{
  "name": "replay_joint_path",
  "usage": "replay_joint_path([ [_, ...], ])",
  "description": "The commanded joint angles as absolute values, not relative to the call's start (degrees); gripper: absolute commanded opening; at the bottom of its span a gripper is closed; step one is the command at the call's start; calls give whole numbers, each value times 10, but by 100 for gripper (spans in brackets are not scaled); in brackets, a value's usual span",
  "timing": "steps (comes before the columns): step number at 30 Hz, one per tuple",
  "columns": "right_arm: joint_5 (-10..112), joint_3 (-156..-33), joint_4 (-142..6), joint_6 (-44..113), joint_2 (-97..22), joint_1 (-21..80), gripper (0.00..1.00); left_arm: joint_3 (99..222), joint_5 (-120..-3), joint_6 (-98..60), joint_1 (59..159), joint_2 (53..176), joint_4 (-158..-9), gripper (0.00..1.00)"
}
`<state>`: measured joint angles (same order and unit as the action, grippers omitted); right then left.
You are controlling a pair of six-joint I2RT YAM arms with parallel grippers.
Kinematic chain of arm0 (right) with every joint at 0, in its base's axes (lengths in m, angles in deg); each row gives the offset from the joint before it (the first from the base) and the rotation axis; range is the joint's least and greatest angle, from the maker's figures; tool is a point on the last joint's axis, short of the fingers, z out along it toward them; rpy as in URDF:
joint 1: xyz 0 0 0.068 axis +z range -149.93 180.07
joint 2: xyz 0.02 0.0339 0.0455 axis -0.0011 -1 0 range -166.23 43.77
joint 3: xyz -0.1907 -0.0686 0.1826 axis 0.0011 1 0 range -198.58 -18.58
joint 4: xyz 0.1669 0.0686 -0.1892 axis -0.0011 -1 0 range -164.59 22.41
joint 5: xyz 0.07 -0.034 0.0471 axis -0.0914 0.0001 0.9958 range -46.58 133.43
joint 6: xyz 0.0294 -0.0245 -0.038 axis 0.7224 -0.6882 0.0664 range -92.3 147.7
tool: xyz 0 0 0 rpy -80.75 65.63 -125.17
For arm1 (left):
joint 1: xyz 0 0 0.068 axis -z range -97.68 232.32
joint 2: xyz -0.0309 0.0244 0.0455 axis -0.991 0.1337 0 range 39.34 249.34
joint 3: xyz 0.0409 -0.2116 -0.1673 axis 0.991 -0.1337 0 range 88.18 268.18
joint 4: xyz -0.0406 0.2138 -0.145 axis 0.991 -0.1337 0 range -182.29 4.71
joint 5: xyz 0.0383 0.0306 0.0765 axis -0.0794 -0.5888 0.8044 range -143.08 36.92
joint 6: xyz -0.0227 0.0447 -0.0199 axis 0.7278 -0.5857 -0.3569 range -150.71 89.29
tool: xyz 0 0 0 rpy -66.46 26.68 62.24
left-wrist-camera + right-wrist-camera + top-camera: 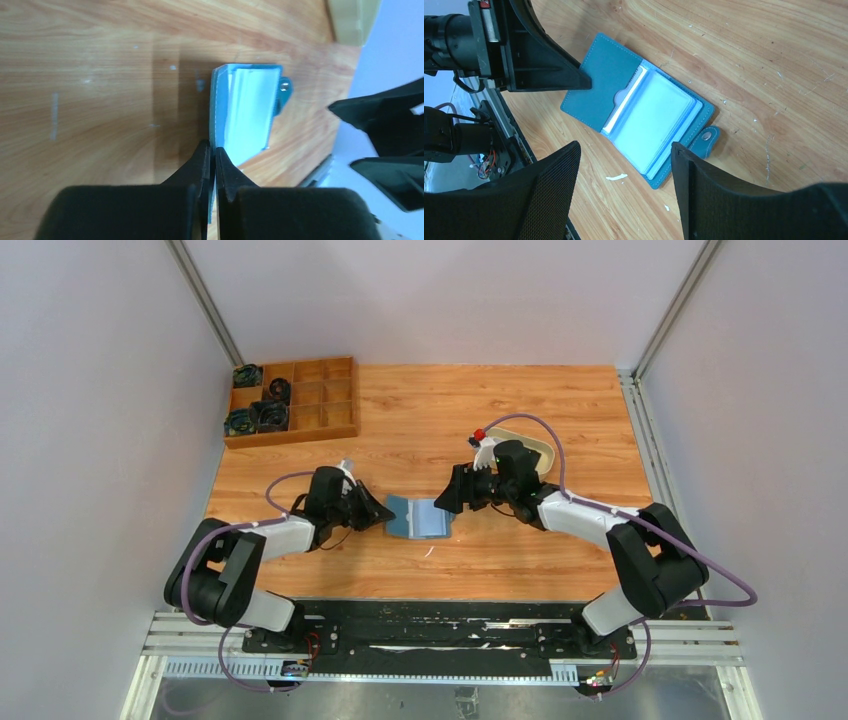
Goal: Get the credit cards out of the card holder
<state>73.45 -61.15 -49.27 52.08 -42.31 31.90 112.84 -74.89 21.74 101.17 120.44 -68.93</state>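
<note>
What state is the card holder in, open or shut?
Open: the card holder lies spread, inner sleeves showing, snap tab undone.

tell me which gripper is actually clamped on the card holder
The left gripper: it is pinched shut on the edge of the card holder, at its teal cover flap. The right gripper hangs open above the holder, gripping nothing.

The left arm reached in low from the left of the small teal-blue soft bifold card holder (pixel 420 518), elbow folded back near its base. The left gripper (pixel 214 152) was pinched tight on the edge of the card holder's left cover. The right arm stretched in from the card holder's right, wrist tipped downward. The right gripper (pixel 624 149) hung above the card holder's right half, jaws spread wide, clear of it.
</note>
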Motion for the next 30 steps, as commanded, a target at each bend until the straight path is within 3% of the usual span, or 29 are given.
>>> replay_joint_path([
  [1,748,-610,-499,513,-415,314,70,1135,-824,247,1008,1206,-606,0],
  [9,787,-623,-427,570,-403,313,70,1232,-906,271,1007,1176,-569,0],
  [17,884,-582,-53,833,-438,260,70,1379,-942,273,1002,1182,-596,0],
  [22,911,-574,145,976,-464,208,69,1411,-950,277,1002,1185,-596,0],
  [30,983,-627,215,1054,-484,141,66,1428,-948,275,1002,1189,-596,0],
])
